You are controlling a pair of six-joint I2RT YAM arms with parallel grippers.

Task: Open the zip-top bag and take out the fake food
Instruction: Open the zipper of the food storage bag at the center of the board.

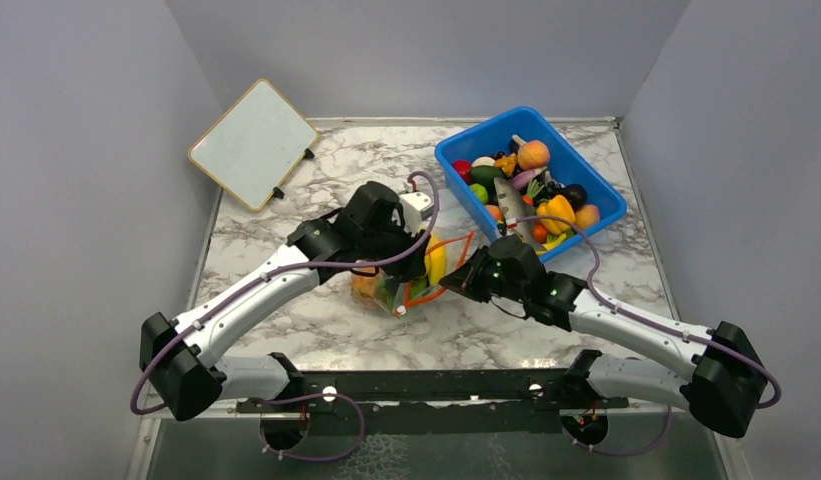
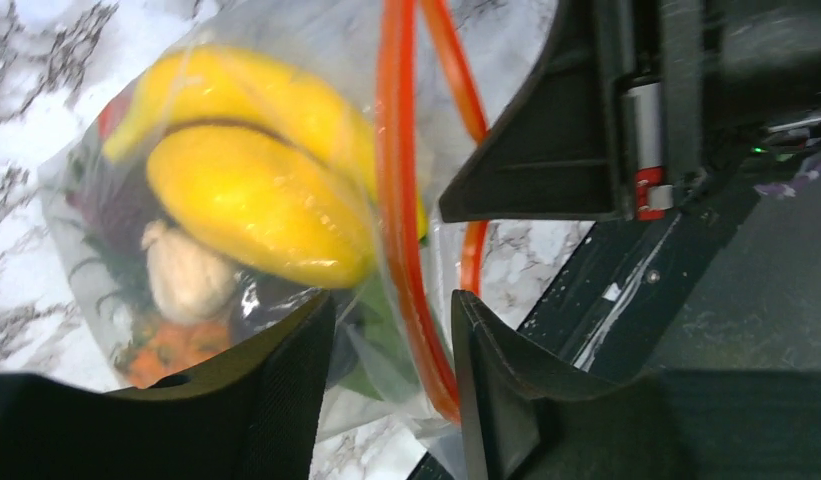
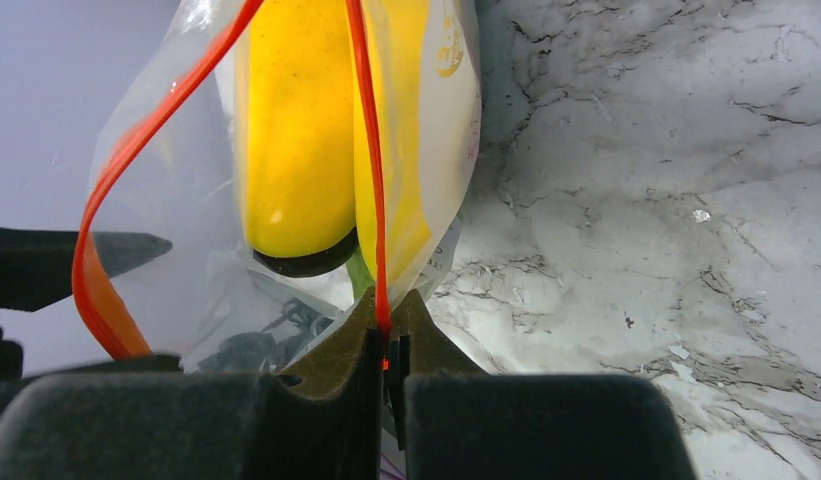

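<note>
The clear zip-top bag (image 1: 401, 285) lies on the marble between my two grippers, its red-orange zip strip (image 2: 396, 200) parted into a loop. Through the plastic I see fake food: a yellow banana (image 2: 256, 190), a beige piece (image 2: 186, 275) and an orange piece (image 2: 171, 350). My left gripper (image 2: 391, 300) stands open astride the bag's mouth; the strip runs between its fingers close to the right one, unpinched. My right gripper (image 3: 383, 315) is shut on the other side of the strip (image 3: 366, 150), just below the banana (image 3: 296, 130). In the top view the left gripper (image 1: 416, 262) and right gripper (image 1: 454, 283) nearly meet over the bag.
A blue bin (image 1: 461, 150) heaped with toy fruits and vegetables stands at the back right, close behind the right wrist. A white board (image 1: 254, 143) leans at the back left. Grey walls close in the table on three sides.
</note>
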